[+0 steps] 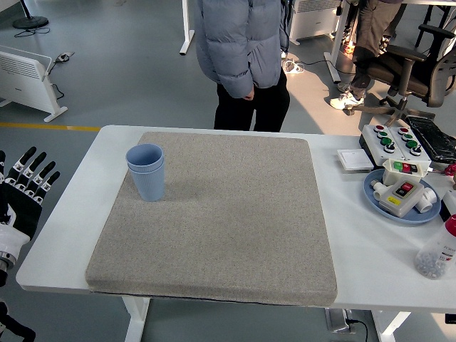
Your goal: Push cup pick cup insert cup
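Two light blue cups (pixel 147 172) stand nested, one inside the other, upright on the left part of the grey mat (pixel 228 221). My left hand (pixel 27 187) hovers off the table's left edge, fingers spread and holding nothing, well left of the cups. My right hand is out of view. A person in a grey-blue puffer jacket (pixel 246 43) stands at the table's far side, hands hanging near the jacket hem, touching nothing on the table.
At the right sit a blue plate (pixel 377 201) with a button box, a larger button panel (pixel 395 140), a white pad (pixel 354 159) and a clear bottle (pixel 436 253) near the edge. An office chair (pixel 413 68) stands behind.
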